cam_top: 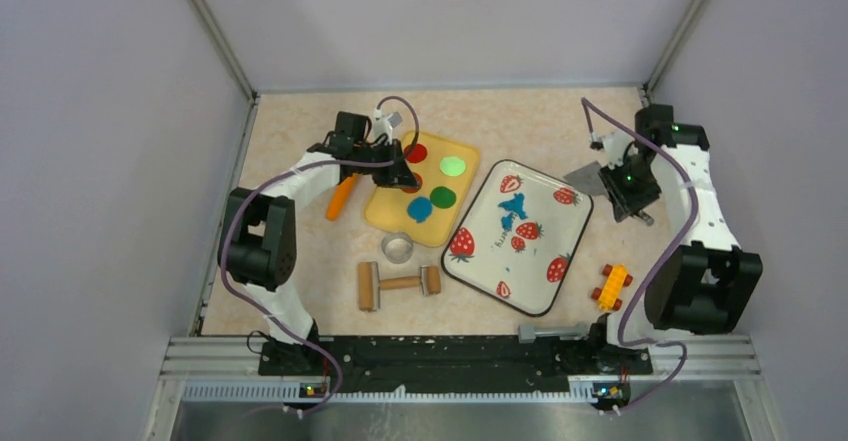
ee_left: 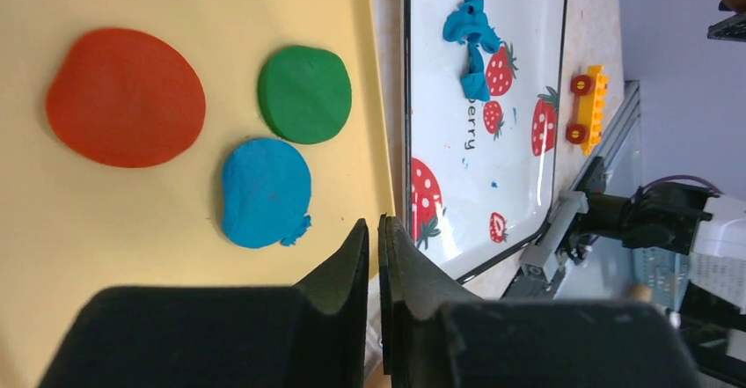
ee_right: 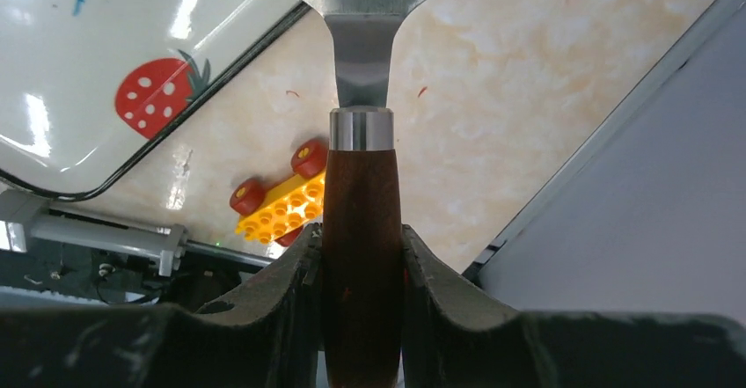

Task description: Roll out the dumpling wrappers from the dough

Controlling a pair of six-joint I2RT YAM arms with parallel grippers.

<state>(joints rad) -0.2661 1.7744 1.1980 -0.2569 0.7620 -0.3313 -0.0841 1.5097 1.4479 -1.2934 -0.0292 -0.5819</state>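
My left claw is parted only a crack and empty, over the yellow tray near the blue clay disc. My right claw grips a scraper by its wooden handle above the worktop. Ragged dough lies on the strawberry tray.

- You get bright, even light from overhead in the top view; shadows on the beige marbled worktop are faint and soft-edged.
- White glare streaks run across the glossy white strawberry-printed tray in your right wrist view.
- The steel scraper with a brown wooden handle is sharp, with a bright highlight on its metal collar.
- Your right hand and left hand are dark, nearly featureless masses at the bottom of their views.
- The flat round blue clay disc is crisp and saturated; the far right of that view is softer.
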